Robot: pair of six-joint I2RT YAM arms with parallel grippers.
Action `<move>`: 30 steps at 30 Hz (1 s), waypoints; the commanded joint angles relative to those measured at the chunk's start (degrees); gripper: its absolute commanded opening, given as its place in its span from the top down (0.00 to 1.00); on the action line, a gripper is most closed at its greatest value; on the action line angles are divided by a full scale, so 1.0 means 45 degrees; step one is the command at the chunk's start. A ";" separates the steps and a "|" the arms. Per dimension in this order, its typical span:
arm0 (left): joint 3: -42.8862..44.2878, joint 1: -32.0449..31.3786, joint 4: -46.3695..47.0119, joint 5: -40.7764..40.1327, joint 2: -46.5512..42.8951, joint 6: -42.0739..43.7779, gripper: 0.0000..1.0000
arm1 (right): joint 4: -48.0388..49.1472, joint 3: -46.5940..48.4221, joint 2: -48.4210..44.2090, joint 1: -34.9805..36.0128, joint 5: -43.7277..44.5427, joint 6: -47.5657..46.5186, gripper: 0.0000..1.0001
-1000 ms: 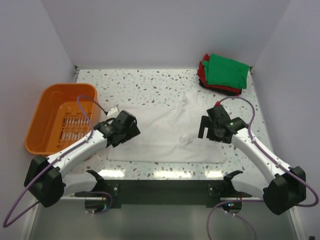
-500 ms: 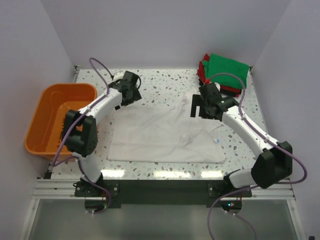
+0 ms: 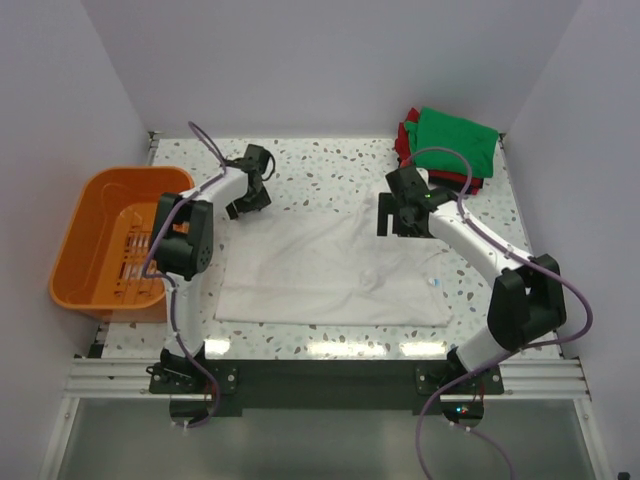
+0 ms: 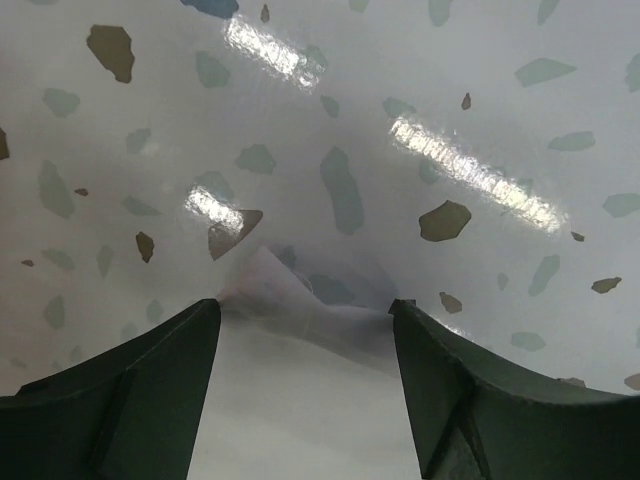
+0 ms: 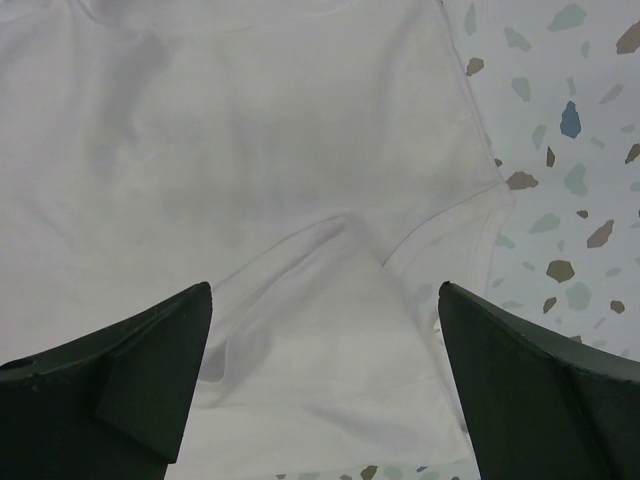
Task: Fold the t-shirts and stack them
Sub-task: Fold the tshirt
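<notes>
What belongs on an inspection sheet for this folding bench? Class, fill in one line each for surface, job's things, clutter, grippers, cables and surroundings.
Surface: speckled table, with glare strips along the near edge.
Job's things: white shirt spread flat at centre; folded stack in the far right corner, green on top, red and dark below.
Clutter: orange basket at the left edge.
Grippers: left gripper open at the shirt's far left corner; right gripper open over the shirt near a sleeve.
Cables: purple cable loops along each arm.
Surroundings: plain walls on three sides; metal rail at the near edge.
</notes>
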 commanded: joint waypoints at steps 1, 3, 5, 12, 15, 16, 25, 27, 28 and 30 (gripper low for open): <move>0.0493 0.0160 0.0536 0.0164 0.0307 0.0127 0.27 | 0.0401 0.0525 0.0146 -0.0067 0.0367 -0.0144 0.01; 0.0493 0.0180 0.0673 0.0183 0.0366 0.0127 0.34 | 0.0460 0.0486 0.0283 -0.0066 0.0308 -0.0144 0.01; 0.0532 0.0199 0.0674 0.0086 0.0405 0.0146 0.34 | 0.0460 0.0505 0.0419 -0.0047 0.0347 -0.0163 0.01; 0.0630 0.0590 0.0478 0.0105 0.0620 0.0303 0.33 | 0.0500 0.0954 0.1043 -0.0066 0.0367 -0.0339 0.01; 0.0688 0.0668 0.0537 0.0261 0.0639 0.0361 0.36 | 0.0480 0.1364 0.1395 -0.0067 0.0522 -0.0398 0.01; 0.0669 0.0668 0.0634 0.0319 0.0659 0.0477 0.37 | 0.0441 0.1597 0.1686 -0.0067 0.0697 -0.0359 0.01; -0.0227 0.0668 0.1142 0.1316 0.0679 0.0928 0.71 | -0.0027 0.5478 0.4791 -0.0301 0.2046 -0.0301 0.01; -0.0463 0.0668 0.1220 0.1374 0.0504 0.0908 0.76 | -0.0086 0.6302 0.5768 -0.0379 0.2181 -0.0204 0.01; -0.0696 0.0668 0.1279 0.1490 0.0426 0.0927 0.78 | -0.0144 0.7137 0.6081 -0.0418 0.2202 -0.0048 0.01; -0.0912 0.0668 0.1396 0.1491 0.0269 0.0966 0.92 | -0.0397 0.8059 0.7174 -0.0496 0.2184 0.0148 0.01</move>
